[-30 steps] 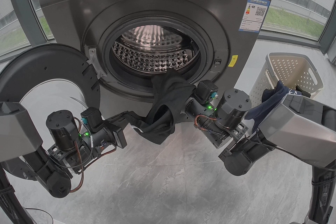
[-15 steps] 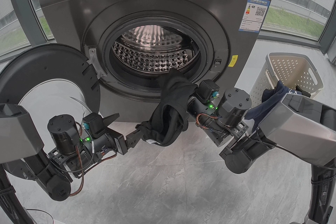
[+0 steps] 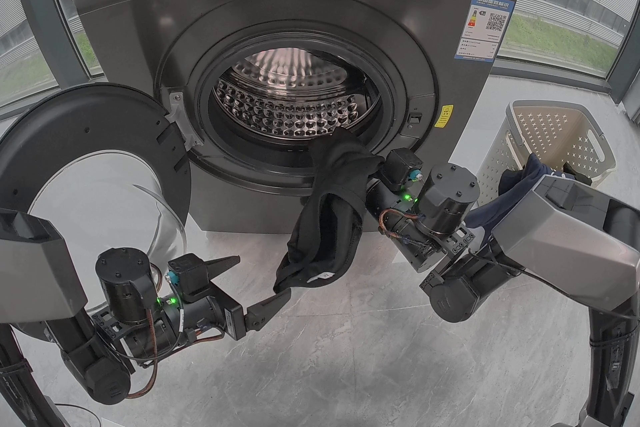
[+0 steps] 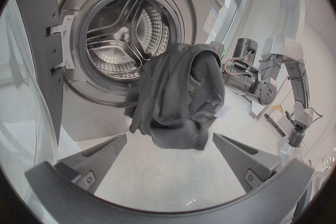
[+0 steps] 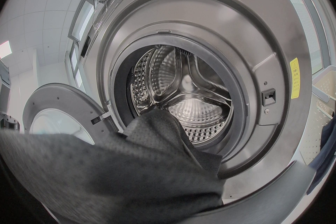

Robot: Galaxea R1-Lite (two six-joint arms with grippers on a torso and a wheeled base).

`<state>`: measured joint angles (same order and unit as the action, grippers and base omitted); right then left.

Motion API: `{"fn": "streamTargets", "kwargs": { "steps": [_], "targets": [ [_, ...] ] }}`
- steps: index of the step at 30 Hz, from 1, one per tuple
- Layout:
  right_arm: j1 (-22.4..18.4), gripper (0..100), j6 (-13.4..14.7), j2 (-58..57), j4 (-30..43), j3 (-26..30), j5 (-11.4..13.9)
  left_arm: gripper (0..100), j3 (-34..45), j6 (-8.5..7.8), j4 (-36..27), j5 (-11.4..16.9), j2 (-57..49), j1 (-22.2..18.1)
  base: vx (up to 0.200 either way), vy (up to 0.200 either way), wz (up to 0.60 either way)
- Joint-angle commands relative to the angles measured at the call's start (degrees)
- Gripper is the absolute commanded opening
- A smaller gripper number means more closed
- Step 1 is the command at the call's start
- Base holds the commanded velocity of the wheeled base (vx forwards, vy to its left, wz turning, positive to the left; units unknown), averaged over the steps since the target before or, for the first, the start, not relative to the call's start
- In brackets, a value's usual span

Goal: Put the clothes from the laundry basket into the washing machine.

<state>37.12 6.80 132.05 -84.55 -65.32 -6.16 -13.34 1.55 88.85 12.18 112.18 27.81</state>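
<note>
Nearest and lowest, the left hand (image 3: pixel 264 275) hung above the grey floor (image 3: pixel 347 368) in front of the machine. Its two fingers were spread wide with nothing between them. Its tips pointed up towards the hem of the black garment (image 3: pixel 327 215) and sat just below it without touching.

The garment drooped in a long loose fold from the right hand (image 3: pixel 371 189), which stood higher and to the right. The fingers of that hand were buried under the cloth, and the garment's weight was carried from there. A small pale label showed near the lowest edge. The upper fold rose in front of the lower rim of the round opening of the washing machine (image 3: pixel 413 48). Whether it touched the rim could not be told. Most of the cloth was outside the machine, hanging down past its front panel.

Behind the garment, the steel drum (image 3: pixel 293 95) was lit and had no clothes in it. The door (image 3: pixel 80 135) was swung fully open to the left.

To the right of the machine, the pale perforated laundry basket (image 3: pixel 560 135) stood on the floor, partly behind the right arm. A dark blue piece of clothing (image 3: pixel 527 178) spilled over its near edge. Windows ran behind the machine on both sides.
</note>
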Motion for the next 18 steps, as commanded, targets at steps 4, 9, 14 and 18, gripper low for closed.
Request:
{"fn": "streamTargets", "kwargs": {
  "steps": [4,9,14,18],
  "targets": [
    [-0.6,0,0.0,0.1,0.0,-0.1,0.0,100,3.3,-1.72,0.0,1.5,0.5,0.3,0.000,0.000,0.00],
    [-0.6,0,0.1,0.2,-0.3,0.3,0.0,100,4.5,-3.13,0.0,2.7,1.8,0.7,0.000,0.000,0.00],
    [1.3,0,0.1,0.0,-0.4,0.8,-0.1,100,2.2,-2.95,0.0,2.3,3.0,1.0,0.000,0.000,0.00],
    [3.2,0,0.2,0.0,-0.4,2.3,-1.1,100,-1.5,-2.25,0.1,2.2,3.5,2.5,0.000,0.000,0.00]
  ]
}}
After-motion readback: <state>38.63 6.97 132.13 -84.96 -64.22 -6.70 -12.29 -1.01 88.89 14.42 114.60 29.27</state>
